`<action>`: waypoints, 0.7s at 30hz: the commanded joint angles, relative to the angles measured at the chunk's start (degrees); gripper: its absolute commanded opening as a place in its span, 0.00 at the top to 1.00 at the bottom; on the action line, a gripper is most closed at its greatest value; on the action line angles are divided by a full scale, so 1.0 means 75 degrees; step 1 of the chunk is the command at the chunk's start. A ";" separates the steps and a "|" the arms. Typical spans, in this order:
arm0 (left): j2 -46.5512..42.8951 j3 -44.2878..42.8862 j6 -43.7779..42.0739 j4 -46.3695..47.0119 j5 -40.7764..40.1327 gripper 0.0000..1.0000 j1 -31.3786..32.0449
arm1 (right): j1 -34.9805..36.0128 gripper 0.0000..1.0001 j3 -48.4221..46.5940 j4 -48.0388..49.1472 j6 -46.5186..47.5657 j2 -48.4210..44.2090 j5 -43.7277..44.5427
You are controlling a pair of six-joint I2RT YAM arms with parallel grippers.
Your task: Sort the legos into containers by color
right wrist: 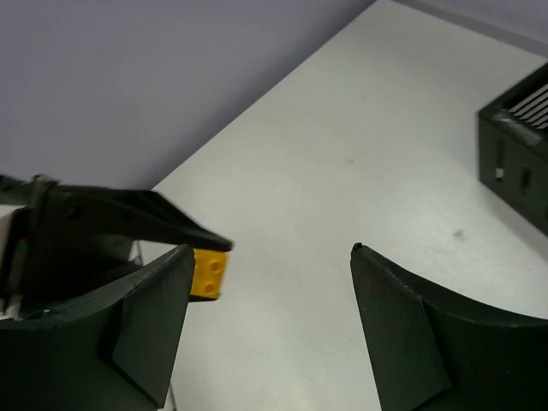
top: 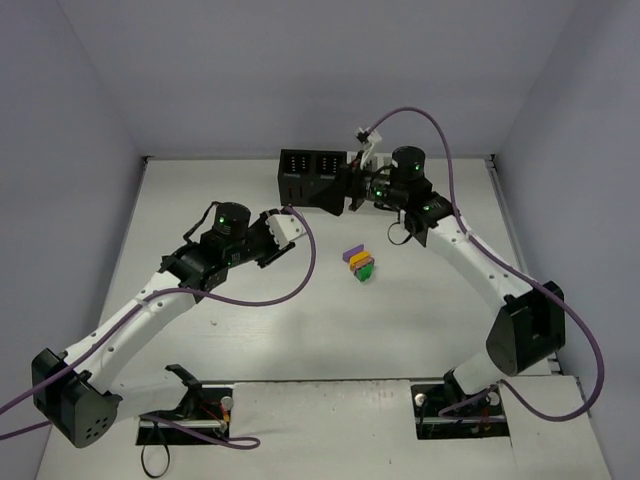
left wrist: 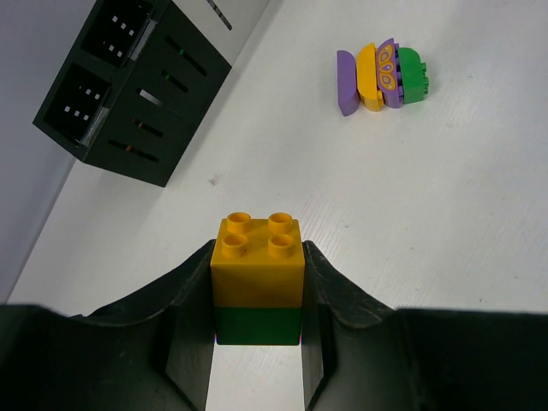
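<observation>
One orange-on-green lego stack (left wrist: 257, 278) pinched in L gripper (left wrist: 257, 261); R gripper (right wrist: 270, 251) spread, nr black bins (top: 310, 178).

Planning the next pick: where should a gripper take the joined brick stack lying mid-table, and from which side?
From above, probably. The brick stack lies on its side, layers in a row; close one finger on the outer purple slab and one on the green end, so the squeeze presses the joints together.

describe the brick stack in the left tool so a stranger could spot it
On the white table, find the left arm's tool. Clamped in it is a two-brick stack: orange-yellow on dark green, just two colours, unlike the mixed-colour cluster lying loose.
</observation>
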State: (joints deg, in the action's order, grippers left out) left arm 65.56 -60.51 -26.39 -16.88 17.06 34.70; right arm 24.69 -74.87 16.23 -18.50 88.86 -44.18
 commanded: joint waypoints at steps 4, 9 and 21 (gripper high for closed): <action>-0.0198 -0.0147 -0.0032 0.0470 0.0327 0.85 -0.0044 | 0.0727 0.30 0.0713 0.1011 -0.0696 -0.0586 -0.0578; -0.0245 -0.0135 -0.0020 0.0470 0.0421 0.84 -0.0021 | 0.0997 0.30 0.1029 0.1457 -0.1037 -0.0586 -0.0578; -0.0280 -0.0135 -0.0008 0.0493 0.0491 0.84 -0.0009 | 0.1372 0.31 0.1264 0.1668 -0.1224 -0.0411 -0.0484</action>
State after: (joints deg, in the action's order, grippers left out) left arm 65.52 -60.40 -26.39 -16.86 19.29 34.70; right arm 34.22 -65.10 23.09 -26.85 85.93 -46.98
